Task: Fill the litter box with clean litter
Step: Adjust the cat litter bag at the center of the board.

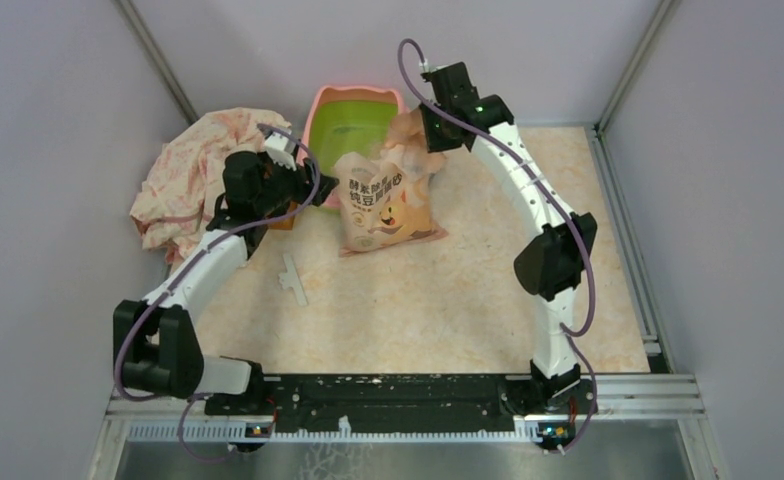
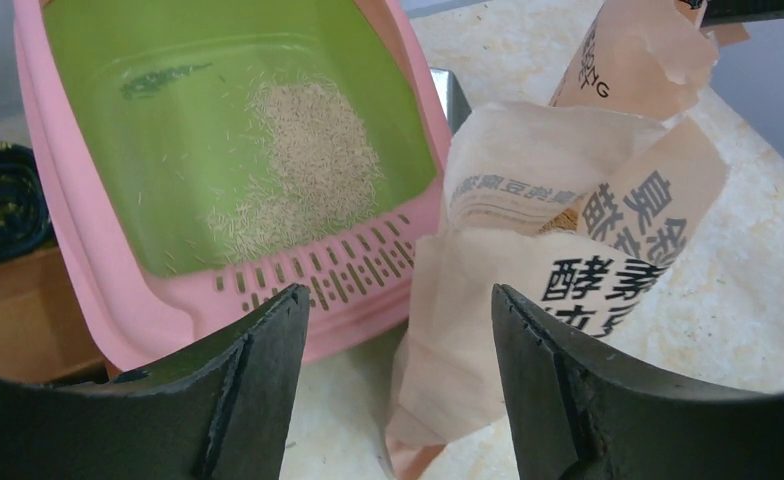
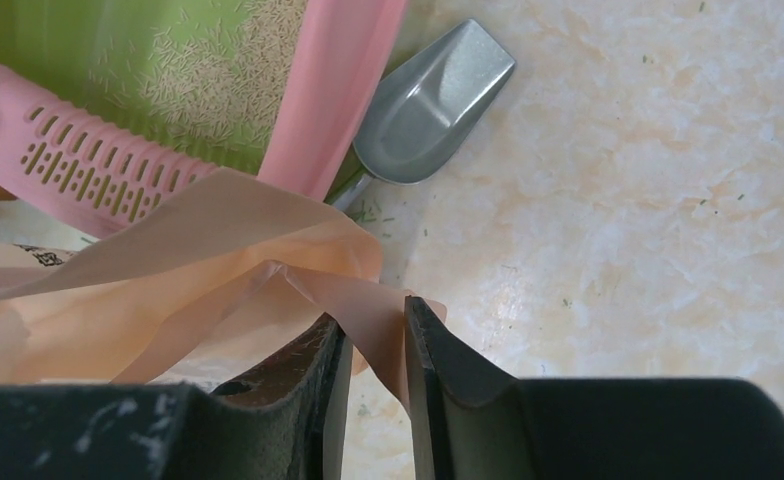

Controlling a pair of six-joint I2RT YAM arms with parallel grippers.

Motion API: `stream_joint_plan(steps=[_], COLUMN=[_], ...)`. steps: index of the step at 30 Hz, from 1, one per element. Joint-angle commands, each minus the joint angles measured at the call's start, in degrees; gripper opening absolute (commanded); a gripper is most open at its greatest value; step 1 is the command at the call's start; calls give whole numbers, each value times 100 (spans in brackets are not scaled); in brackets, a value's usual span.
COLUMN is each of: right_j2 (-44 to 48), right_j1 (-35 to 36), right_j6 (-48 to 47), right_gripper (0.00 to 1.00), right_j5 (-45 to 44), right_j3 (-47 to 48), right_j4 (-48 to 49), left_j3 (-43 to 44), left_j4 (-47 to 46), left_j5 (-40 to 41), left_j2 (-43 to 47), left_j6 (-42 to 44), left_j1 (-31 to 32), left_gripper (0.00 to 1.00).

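Note:
The litter box (image 1: 315,112), pink rim and lime-green inside, stands at the back of the table. A thin patch of clean litter (image 2: 308,160) lies on its floor. The peach-pink bag (image 1: 388,205) leans in front of it, its top crumpled. My left gripper (image 2: 398,292) is open just short of the box's slotted rim (image 2: 348,270); the crumpled upper part of the bag (image 2: 528,200) lies between the fingers, touching neither. My right gripper (image 3: 375,318) hangs over the bag's top with its jaws slightly apart. A flap of the bag (image 3: 218,260) runs loosely through the gap, against the right finger.
A silver metal scoop (image 3: 433,105) lies on the table right of the litter box. A flowered cloth (image 1: 203,170) is heaped at the back left beside a brown cardboard box (image 2: 18,320). A white strip (image 1: 293,275) lies on the table's middle left.

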State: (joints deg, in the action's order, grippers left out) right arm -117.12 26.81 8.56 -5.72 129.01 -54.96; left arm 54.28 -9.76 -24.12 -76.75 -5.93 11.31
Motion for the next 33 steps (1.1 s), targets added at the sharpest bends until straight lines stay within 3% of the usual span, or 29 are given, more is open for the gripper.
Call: stream_joint_plan(steps=[1, 9, 12, 13, 17, 25, 33], right_j2=[253, 137, 120, 126, 163, 203, 224], right_j1=[-57, -288, -377, -411, -559, -685, -753], right_j6=[41, 177, 189, 202, 284, 329, 472], right_gripper=[25, 22, 22, 22, 20, 19, 20], right_j5=[224, 742, 791, 819, 1003, 1224, 1369], right_j3=[285, 327, 284, 256, 119, -22, 127], right_j4=[-51, -77, -61, -48, 7, 153, 138], left_j3=[-31, 233, 319, 320, 164, -358, -105], left_j4=[-1299, -2192, -2158, -2105, -1846, -1628, -1076], left_j5=[-585, -2230, -2643, -2688, -2561, -2086, -1973], left_j2=[-402, -1061, -1215, -1242, -1169, -585, -487], left_j6=[310, -7, -87, -71, -86, -386, -223], left_j1=[-92, -129, -146, -151, -243, -408, -545], left_gripper=[73, 62, 49, 41, 23, 25, 24])
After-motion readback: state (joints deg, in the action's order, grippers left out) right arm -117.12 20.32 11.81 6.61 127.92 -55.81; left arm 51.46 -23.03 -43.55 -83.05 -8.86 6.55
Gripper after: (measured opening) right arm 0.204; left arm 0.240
